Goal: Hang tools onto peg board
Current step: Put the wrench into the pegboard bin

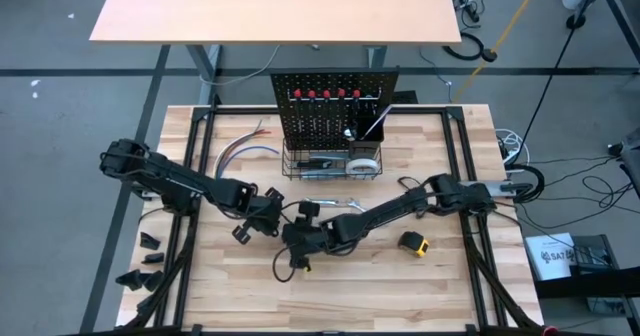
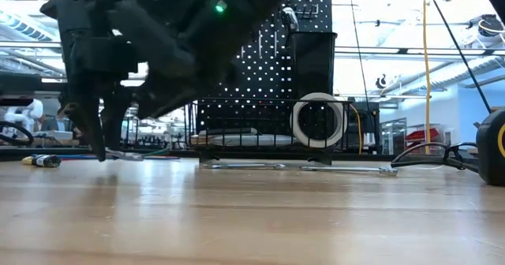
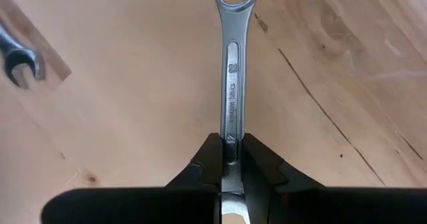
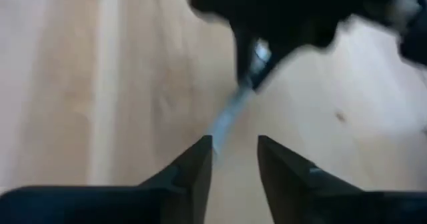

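Left gripper [image 3: 230,159] clamped on silver combination wrench [image 3: 231,84], low over the wood counter [image 1: 450,286], near-centre. Right gripper [image 4: 235,159] just beside it, jaws parted, apparently empty. Black perforated peg board [image 1: 318,116] upright at far centre.

Two dark arms work over one wooden tabletop [image 1: 450,276], each ending in one pincer: the left pincer [image 3: 230,161] and the right pincer [image 4: 235,157], two in all.

One peg board [image 1: 335,116] stands at the far side, with one wire basket [image 1: 310,166] along its base.

Five red-handled screwdrivers [image 1: 326,94] sit in a row along the top of the board.

Three silver wrenches can be counted: one wrench [image 3: 231,84] in the left pincer, a second wrench [image 2: 241,166] and a third wrench [image 2: 347,169] lying in front of the basket.

One white tape roll [image 2: 318,121] is in the basket.

One yellow-black tape measure [image 1: 414,242] lies near right.
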